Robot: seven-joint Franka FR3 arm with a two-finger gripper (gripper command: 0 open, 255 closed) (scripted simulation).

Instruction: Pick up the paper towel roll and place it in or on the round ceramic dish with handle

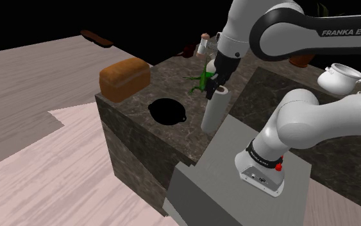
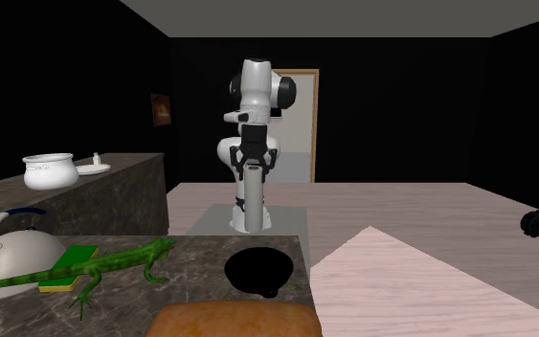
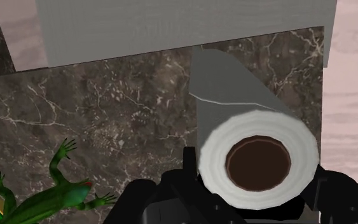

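Note:
A white paper towel roll (image 1: 214,112) is held upright in the air near the dark marble counter's edge closest to the stand. My black gripper (image 1: 218,86) comes down on its top end. In the wrist view the two fingers (image 3: 192,167) press against opposite sides of the roll (image 3: 231,83), whose brown core faces the camera, so the gripper (image 3: 257,177) is shut on it. The round dish with a handle (image 1: 167,112), drawn flat black, lies on the counter to the shoulder view's left of the roll. In the second exterior view the dish (image 2: 258,271) sits in front of the roll (image 2: 253,196) and gripper (image 2: 253,159).
A brown bread loaf (image 1: 124,78) sits at the counter's far-left corner beyond the dish. A green lizard toy (image 1: 201,80) lies just behind the roll, near a white kettle (image 2: 9,249) and a sponge (image 2: 71,260). A white pot (image 1: 339,77) stands on a second counter.

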